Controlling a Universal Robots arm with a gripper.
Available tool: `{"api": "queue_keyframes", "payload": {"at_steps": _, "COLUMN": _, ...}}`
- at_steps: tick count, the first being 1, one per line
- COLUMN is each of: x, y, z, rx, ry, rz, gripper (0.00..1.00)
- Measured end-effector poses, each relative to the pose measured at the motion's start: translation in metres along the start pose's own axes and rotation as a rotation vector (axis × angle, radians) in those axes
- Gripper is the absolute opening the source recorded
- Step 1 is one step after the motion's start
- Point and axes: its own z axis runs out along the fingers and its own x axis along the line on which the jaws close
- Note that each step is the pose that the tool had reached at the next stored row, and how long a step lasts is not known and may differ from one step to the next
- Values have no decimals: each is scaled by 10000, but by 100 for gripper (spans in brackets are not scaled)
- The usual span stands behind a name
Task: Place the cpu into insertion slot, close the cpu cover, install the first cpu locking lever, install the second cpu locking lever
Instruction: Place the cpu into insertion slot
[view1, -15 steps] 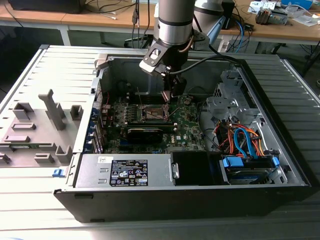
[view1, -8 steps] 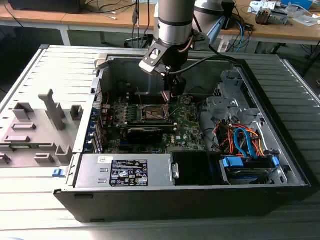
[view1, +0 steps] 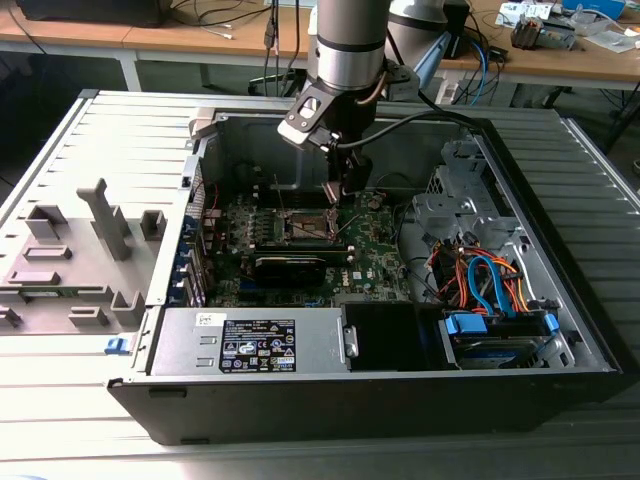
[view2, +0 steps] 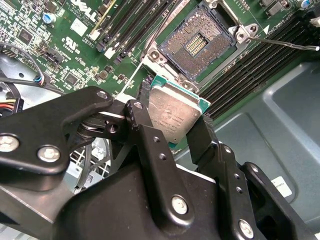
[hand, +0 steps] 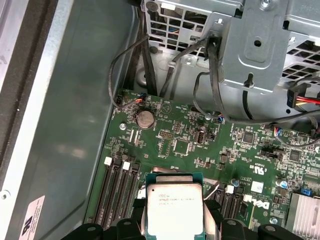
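Note:
My gripper (view2: 172, 120) is shut on the cpu (view2: 175, 116), a small square chip with a silver-grey top and a green edge, pinched by two opposite sides between the black fingers (view2: 150, 145). In both wrist views the cpu (hand: 174, 212) hangs above the green motherboard. The insertion slot (view2: 200, 44) lies uncovered just beyond the chip, its dark pin field and silvery rim in plain sight. A thin lever rod (view2: 285, 44) sticks out beside it. In the exterior view the gripper (view1: 338, 195) reaches down into the open computer case, over the insertion slot (view1: 305, 225).
Long black memory slots (view2: 135, 25) run beside the socket. A black card (view1: 290, 265) lies in front of it. The power supply (view1: 250, 340), the drive cage with coloured cables (view1: 490, 280) and the case walls hem in the board. Grey fixtures (view1: 90, 250) stand outside.

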Motion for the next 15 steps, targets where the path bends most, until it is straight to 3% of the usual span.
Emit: {"api": "queue_keyframes", "payload": {"at_steps": 15, "x": 0, "y": 1, "z": 2, "rx": 4, "ry": -7, "rz": 111, "gripper": 55}}
